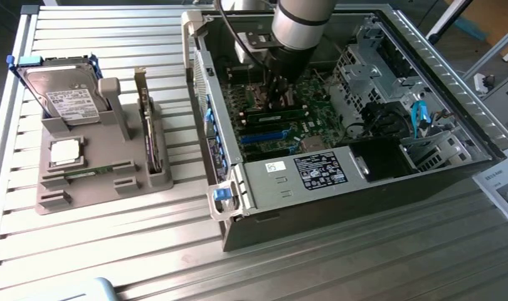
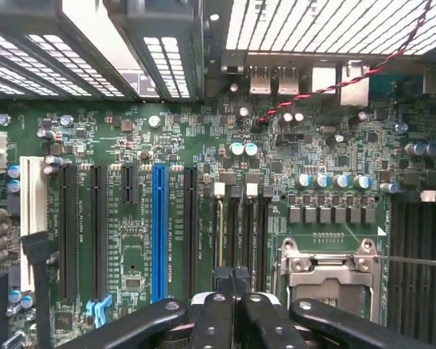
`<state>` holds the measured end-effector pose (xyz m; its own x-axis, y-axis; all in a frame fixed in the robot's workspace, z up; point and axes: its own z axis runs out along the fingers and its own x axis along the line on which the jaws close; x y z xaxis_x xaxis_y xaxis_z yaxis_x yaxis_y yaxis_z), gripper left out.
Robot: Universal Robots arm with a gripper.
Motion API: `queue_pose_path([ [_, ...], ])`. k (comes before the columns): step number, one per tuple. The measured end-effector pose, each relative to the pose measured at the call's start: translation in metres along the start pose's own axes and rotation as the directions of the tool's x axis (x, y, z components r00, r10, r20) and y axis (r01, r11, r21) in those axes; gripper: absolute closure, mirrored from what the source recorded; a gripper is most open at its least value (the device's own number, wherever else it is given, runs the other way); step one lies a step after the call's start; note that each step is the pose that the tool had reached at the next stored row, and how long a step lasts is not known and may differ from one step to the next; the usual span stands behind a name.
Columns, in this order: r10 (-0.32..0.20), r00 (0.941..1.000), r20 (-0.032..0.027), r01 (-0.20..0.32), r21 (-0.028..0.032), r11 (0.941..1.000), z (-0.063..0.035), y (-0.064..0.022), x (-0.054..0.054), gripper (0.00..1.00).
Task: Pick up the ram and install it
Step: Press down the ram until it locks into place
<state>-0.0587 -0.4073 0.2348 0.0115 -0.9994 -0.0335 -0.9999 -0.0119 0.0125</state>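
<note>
My gripper (image 1: 279,100) reaches down into the open computer case (image 1: 237,207), over the motherboard (image 1: 321,119). A long green ram stick (image 1: 275,117) stands on edge in the slots right under its tips. In the wrist view the black fingers (image 2: 214,313) are shut tip to tip, with the gripper (image 2: 232,280) over the dark memory slots (image 2: 236,233). I cannot tell whether they touch the stick. A second thin green stick (image 1: 95,170) lies in the grey holder (image 1: 86,194) at the exterior view's left.
The grey holder also carries a hard drive (image 1: 66,97), a square silver chip (image 1: 66,152) and an upright dark card (image 1: 149,135). Beside the memory slots are the processor socket (image 2: 327,280) and a blue expansion slot (image 2: 160,233). A drive cage (image 1: 367,69) and cables crowd the case.
</note>
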Motion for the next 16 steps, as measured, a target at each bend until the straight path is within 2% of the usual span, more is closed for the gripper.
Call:
queue_pose_path([
  [3, 0.0, 1.0, -0.0007, 0.0, -0.001, 1.0, 0.0074, -0.0001, 0.0, 0.89],
  [4, 0.0, 1.0, -0.0017, 0.0, -0.0015, 1.0, 0.0084, 0.0001, 0.001, 0.89],
  [8, 0.0, 1.0, 0.0002, 0.0, -0.0003, 1.0, 0.0094, -0.0001, 0.0, 0.89],
  [9, 0.0, 1.0, 0.0064, 0.0, 0.0032, 1.0, 0.0118, -0.0004, 0.0, 0.89],
  [10, 0.0, 1.0, -0.0005, 0.0, 0.0004, 1.0, 0.0088, 0.0006, 0.0, 0.89],
  [13, 0.0, 1.0, -0.0024, 0.0, 0.0024, 1.0, 0.0061, 0.0007, 0.0, 0.89],
  [16, 0.0, 1.0, -0.0028, 0.0, 0.0032, 1.0, -0.0031, 0.0009, 0.0, 0.89],
])
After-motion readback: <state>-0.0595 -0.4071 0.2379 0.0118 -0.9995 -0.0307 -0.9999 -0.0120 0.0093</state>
